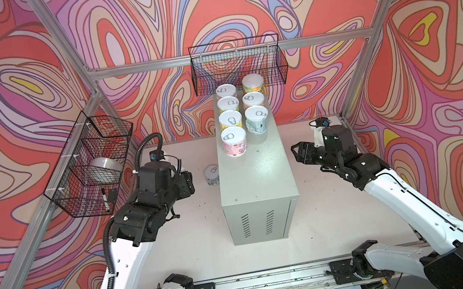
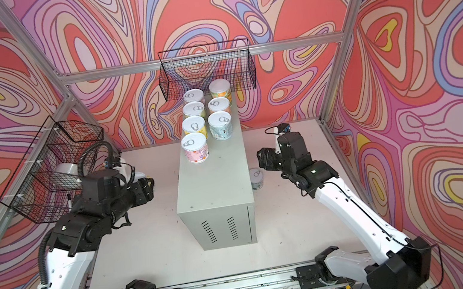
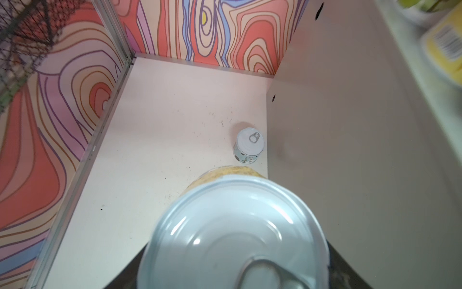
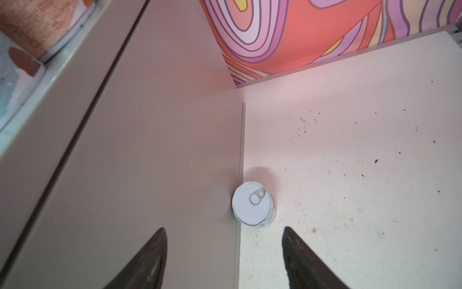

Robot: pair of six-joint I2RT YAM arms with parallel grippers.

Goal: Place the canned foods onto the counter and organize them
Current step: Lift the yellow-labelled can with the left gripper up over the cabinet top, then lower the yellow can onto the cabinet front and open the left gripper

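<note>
Several canned foods stand upright in two rows on the far half of the counter, a tall pale grey cabinet in both top views. My left gripper hovers left of the counter, shut on a yellow-labelled can whose silver lid fills the left wrist view. Below it a pale blue can stands on the table against the counter's left side. My right gripper is open and empty, just right of the counter. A white-lidded can stands on the table below it.
A black wire basket hangs on the back wall just above the far cans. Another wire basket on the left wall holds a white roll and a marker. The near half of the counter top is bare.
</note>
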